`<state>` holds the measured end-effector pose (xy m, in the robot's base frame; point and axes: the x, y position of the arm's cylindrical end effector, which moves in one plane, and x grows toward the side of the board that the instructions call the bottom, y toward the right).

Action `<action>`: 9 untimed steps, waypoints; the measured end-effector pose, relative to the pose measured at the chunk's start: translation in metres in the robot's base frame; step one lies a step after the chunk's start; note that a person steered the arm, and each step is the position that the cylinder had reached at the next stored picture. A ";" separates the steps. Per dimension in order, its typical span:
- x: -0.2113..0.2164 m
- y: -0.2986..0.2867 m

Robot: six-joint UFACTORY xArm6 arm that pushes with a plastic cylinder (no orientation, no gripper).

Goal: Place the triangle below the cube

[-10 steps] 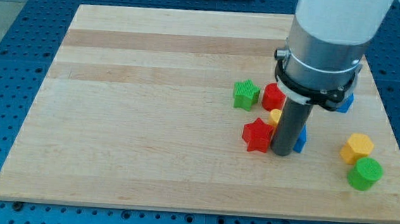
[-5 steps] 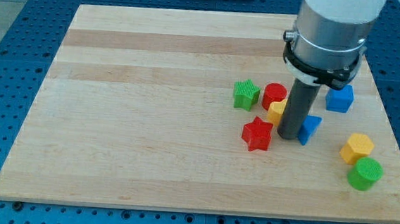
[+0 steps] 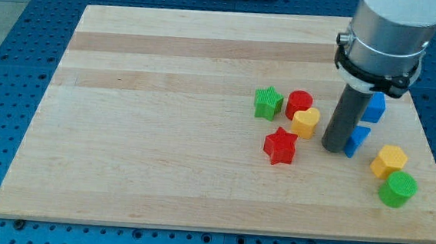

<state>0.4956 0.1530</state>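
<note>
My tip (image 3: pixel 334 148) rests on the board at the view's right. The blue triangle (image 3: pixel 357 140) sits against the tip's right side, touching it. The blue cube (image 3: pixel 374 107) lies just above the triangle, partly hidden behind the rod. The triangle is directly below the cube and slightly to its left.
A yellow heart (image 3: pixel 306 122), a red cylinder (image 3: pixel 298 102), a green star (image 3: pixel 268 102) and a red star (image 3: pixel 280 146) lie left of the tip. A yellow hexagon (image 3: pixel 389 162) and a green cylinder (image 3: pixel 397 188) lie at lower right, near the board's edge (image 3: pixel 431 152).
My tip has moved right and slightly up, pushing the blue triangle to the right until it lies under the blue cube. The yellow heart is now uncovered.
</note>
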 end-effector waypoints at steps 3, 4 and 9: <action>0.000 0.012; -0.001 0.018; -0.014 0.038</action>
